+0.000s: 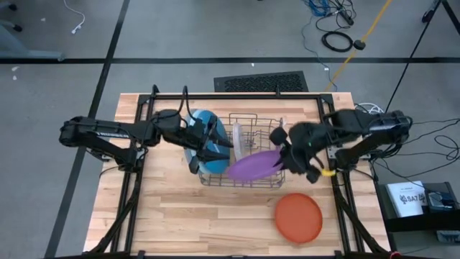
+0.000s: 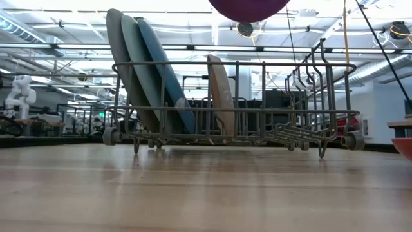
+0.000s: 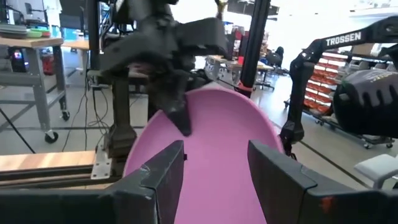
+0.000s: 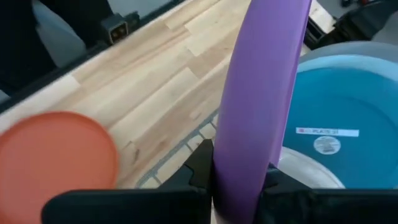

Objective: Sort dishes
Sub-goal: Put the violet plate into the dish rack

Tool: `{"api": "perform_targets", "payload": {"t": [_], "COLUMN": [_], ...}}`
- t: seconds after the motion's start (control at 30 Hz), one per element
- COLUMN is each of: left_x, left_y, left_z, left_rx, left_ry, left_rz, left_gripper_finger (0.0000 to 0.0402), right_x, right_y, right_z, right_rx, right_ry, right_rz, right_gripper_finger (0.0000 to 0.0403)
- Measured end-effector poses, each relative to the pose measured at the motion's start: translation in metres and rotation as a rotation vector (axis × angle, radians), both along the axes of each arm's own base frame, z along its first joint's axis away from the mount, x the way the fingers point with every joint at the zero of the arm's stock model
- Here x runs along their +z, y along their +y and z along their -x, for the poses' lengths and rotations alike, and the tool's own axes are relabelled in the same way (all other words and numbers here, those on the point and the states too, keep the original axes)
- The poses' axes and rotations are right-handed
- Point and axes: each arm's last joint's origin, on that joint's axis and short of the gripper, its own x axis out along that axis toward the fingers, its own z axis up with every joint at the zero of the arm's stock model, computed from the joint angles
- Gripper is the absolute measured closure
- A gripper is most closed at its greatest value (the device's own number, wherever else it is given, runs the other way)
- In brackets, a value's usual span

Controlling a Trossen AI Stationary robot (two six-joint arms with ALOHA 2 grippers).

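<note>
A wooden table [image 1: 180,216] seen from above, with a grey wire dish rack [image 1: 244,180] near its middle and a dark robot arm reaching in from each side.

On the left, the left gripper [image 1: 215,150] hovers over the left end of the rack, its two fingers [image 3: 165,174] spread apart and holding nothing. Directly below and beside it stand three large plates on edge in the rack: a grey plate [image 2: 119,58], a light blue plate [image 2: 138,64] and a darker blue plate [image 1: 205,122], leaning together against the rack's left end. Just to the right of this gripper, a smaller beige-grey plate [image 2: 220,93] stands upright in a slot near the middle of the rack.

Ahead of the left gripper's open fingers, the purple plate [image 1: 251,165] fills its wrist view, close to the fingertips; whether they touch it cannot be told.

The right gripper [image 1: 282,152] is above the right half of the rack, fingers closed on the purple plate's rim. The plate extends from this gripper toward the left gripper, raised above the rack and tilted. In the low view only its underside shows at the upper edge, clear of the rack's top wire.

Below and to the right of the right gripper, outside the rack, an orange-red plate [image 1: 298,217] lies flat on the table near its front right corner.
</note>
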Motion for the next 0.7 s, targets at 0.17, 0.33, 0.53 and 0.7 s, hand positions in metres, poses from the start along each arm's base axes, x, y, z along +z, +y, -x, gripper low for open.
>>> {"api": "perform_targets", "payload": {"t": [0.17, 0.33, 0.53, 0.7], "left_x": [0.007, 0.004, -0.009, -0.008], "left_y": [-0.006, -0.011, -0.011, -0.011], "left_z": [0.0, -0.006, -0.014, -0.014], "left_rx": [-0.006, -0.01, 0.033, 0.008], "left_ry": [-0.015, 0.015, 0.096, 0.084], "left_rz": [0.001, 0.001, 0.022, 0.023], "left_gripper_finger": [0.0223, 0.0223, 0.0223, 0.0224], "right_x": [0.005, 0.006, 0.006, 0.006], "right_y": [-0.027, -0.05, -0.063, -0.068], "right_z": [-0.001, -0.001, 0.0, 0.001], "right_rx": [0.02, 0.011, -0.001, -0.006], "right_ry": [0.009, 0.005, 0.013, 0.012], "right_rz": [-0.107, -0.176, -0.208, -0.22], "right_gripper_finger": [0.0375, 0.0375, 0.0375, 0.0375]}}
